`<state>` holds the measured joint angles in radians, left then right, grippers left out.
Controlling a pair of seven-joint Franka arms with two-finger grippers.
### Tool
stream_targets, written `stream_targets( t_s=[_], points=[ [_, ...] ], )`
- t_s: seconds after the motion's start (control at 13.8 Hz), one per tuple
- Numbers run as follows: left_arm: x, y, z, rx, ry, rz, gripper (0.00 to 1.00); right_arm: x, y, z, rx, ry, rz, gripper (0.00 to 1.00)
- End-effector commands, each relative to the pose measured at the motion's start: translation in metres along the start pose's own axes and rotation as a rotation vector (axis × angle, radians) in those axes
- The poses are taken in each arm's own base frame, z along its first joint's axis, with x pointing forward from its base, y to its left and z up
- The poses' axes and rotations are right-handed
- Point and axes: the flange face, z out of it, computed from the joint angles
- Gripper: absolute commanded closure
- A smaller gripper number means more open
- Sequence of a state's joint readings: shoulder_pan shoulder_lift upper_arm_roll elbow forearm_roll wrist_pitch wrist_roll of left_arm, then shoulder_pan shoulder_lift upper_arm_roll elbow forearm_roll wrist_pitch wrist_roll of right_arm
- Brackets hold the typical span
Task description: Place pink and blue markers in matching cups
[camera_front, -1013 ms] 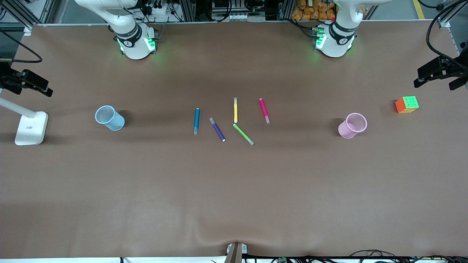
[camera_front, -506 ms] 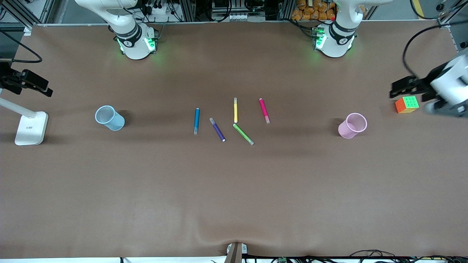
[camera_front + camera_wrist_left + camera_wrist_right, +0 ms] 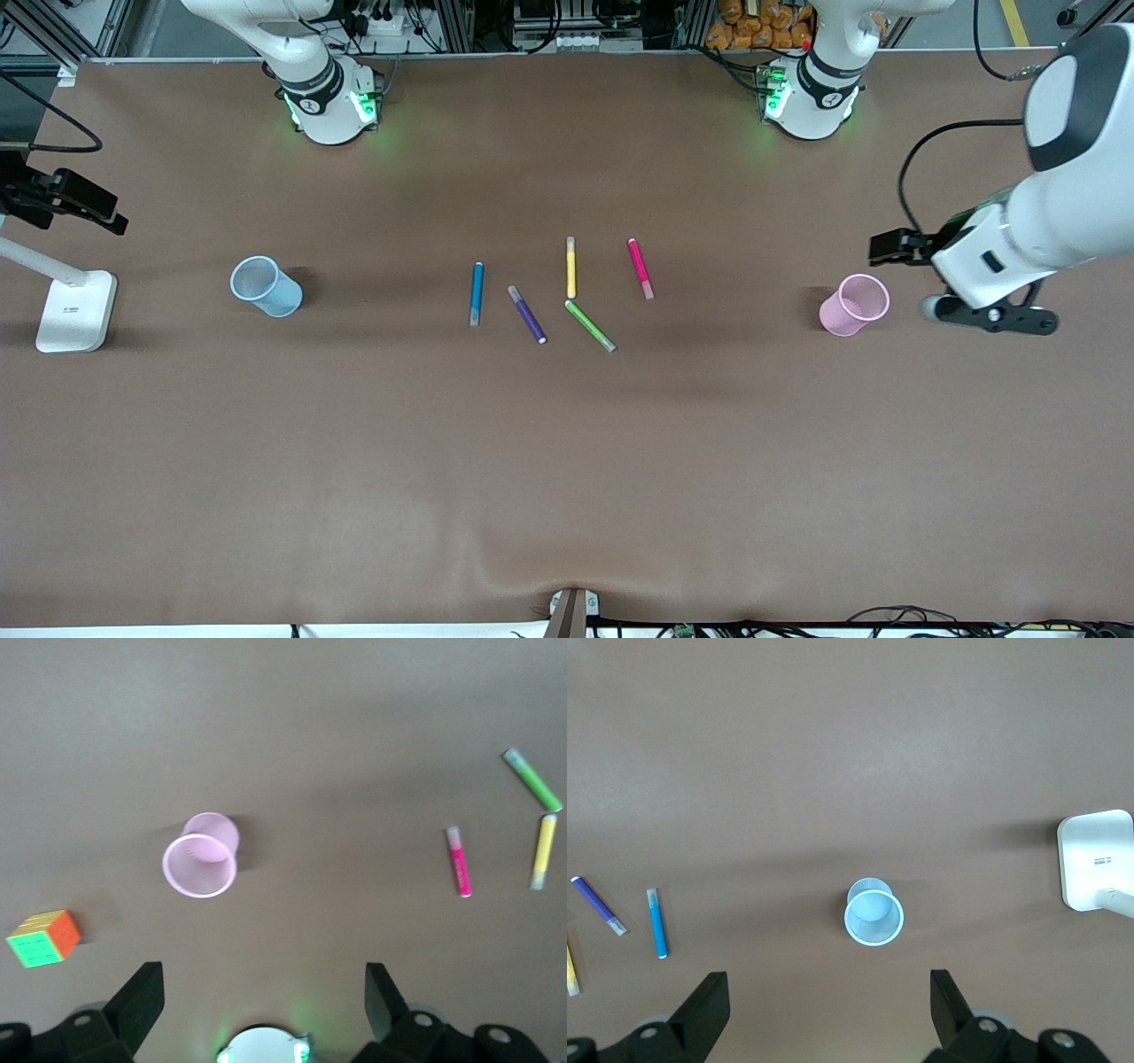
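The pink marker (image 3: 640,268) and the blue marker (image 3: 477,292) lie flat mid-table among other pens. The pink marker also shows in the left wrist view (image 3: 459,861), the blue marker in the right wrist view (image 3: 657,923). The light pink cup (image 3: 853,304) stands upright toward the left arm's end, the light blue cup (image 3: 264,285) toward the right arm's end. My left gripper (image 3: 897,246) is open and empty, up in the air beside the pink cup (image 3: 201,870). My right gripper (image 3: 93,213) is open and empty, high over the table's end, looking down on the blue cup (image 3: 874,914).
A purple pen (image 3: 527,315), a yellow pen (image 3: 570,266) and a green pen (image 3: 589,325) lie between the two markers. A colour cube (image 3: 44,937) sits near the pink cup, covered by the left arm in the front view. A white lamp base (image 3: 75,310) stands beside the blue cup.
The left arm has swung in from the table's end toward the pink cup and now covers the cube in the front view. The right arm, markers and cups have not moved.
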<state>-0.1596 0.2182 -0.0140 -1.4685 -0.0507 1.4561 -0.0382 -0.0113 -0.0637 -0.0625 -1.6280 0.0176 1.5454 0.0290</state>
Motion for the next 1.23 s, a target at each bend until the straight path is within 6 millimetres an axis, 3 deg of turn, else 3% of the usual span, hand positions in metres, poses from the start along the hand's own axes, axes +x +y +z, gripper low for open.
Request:
stream_targets(
  t_s=[0.0, 0.36, 0.72, 1.16],
  points=[
    [0.013, 0.023, 0.015, -0.019, -0.014, -0.032, 0.0, 0.002, 0.002, -0.004, -0.003, 0.004, 0.014, 0.0],
    [0.039, 0.076, 0.056, -0.054, -0.027, -0.112, 0.0, 0.002, 0.002, -0.004, -0.003, 0.004, 0.014, 0.0],
    [0.055, 0.15, 0.1, -0.036, -0.006, -0.187, 0.0, 0.002, 0.002, -0.004, -0.003, 0.004, 0.014, 0.0],
    [0.07, 0.204, 0.164, -0.057, -0.006, -0.267, 0.0, 0.01, -0.005, 0.008, -0.001, -0.01, 0.005, 0.0]
  ],
)
